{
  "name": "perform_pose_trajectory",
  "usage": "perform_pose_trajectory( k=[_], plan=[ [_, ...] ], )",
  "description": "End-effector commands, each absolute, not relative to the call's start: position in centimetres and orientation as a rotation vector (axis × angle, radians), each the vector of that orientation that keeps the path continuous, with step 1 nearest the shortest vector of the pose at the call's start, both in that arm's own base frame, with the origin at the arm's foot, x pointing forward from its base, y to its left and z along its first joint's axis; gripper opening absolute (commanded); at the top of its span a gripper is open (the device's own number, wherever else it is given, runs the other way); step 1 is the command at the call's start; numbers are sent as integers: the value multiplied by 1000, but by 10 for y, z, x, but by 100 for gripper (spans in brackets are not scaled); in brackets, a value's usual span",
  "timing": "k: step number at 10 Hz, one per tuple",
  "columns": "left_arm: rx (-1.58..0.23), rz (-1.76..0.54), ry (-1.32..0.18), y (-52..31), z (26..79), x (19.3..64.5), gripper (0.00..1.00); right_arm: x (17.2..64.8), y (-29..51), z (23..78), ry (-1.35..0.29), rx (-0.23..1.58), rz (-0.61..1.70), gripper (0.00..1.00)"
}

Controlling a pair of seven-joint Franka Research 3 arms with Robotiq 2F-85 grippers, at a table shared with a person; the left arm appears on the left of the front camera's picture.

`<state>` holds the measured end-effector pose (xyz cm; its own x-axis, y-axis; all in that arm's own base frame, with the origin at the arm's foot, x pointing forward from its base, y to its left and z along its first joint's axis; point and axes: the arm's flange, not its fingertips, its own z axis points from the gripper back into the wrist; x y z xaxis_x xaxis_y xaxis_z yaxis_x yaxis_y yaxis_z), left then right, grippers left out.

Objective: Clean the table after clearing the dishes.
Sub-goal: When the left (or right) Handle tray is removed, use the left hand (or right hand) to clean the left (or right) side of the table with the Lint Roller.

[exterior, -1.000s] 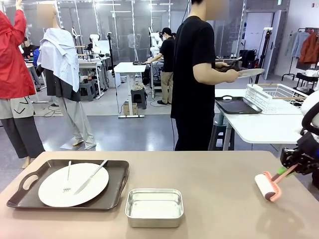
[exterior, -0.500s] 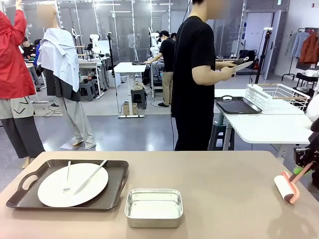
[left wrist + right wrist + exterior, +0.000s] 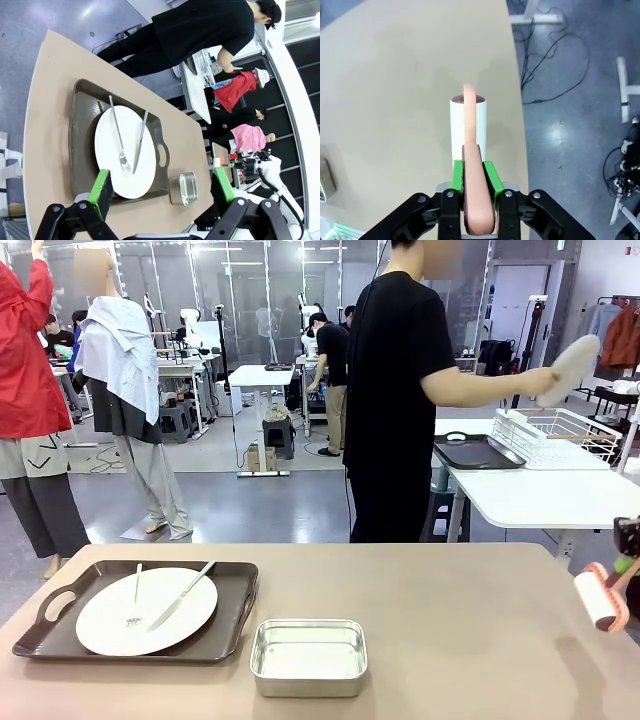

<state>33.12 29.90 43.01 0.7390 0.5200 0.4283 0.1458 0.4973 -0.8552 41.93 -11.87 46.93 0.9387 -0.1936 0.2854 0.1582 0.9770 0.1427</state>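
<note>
Pink plastic handle with a white roll at the end: the lint roller is clamped by its handle in the right gripper, green pads tight on both sides and the roll sticking out in front. It sits over the right end of the table, near the edge, and by its offset shadow it looks lifted clear. The roller likely handles light, with a stiff handle and a free-spinning roll, so it needs flat, even pressure. The tabletop is matte tan-beige, rigid and flat with rounded corners; it only needs wiping, not gripping. The left gripper hangs high above the left end, jaws spread wide and empty. Below it is a dark brown tray holding a white plate, with a silver fork and knife lying loose on top. The plate is probably glazed, so slick and breakable, and the cutlery will slide if tipped. The safest hold is the tray's cut-out end handles, kept level. A steel pan stands just right of the tray; it is thin and smooth and looks light, and its rolled rim is the only grip. At the far side, a person holds another plate over the wire rack on the white side table.
</note>
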Motion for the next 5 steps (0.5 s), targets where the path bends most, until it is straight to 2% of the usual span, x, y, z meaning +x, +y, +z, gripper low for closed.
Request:
perform_pose_trajectory(
  k=[1, 5],
  plan=[
    [-1062, 247, -743, 301, 433, 331, 100, 401, -103, 498, -346, 69, -206, 22],
    [-1062, 247, -743, 301, 433, 331, 100, 404, -108, 507, -362, 88, -172, 22]
  ],
)
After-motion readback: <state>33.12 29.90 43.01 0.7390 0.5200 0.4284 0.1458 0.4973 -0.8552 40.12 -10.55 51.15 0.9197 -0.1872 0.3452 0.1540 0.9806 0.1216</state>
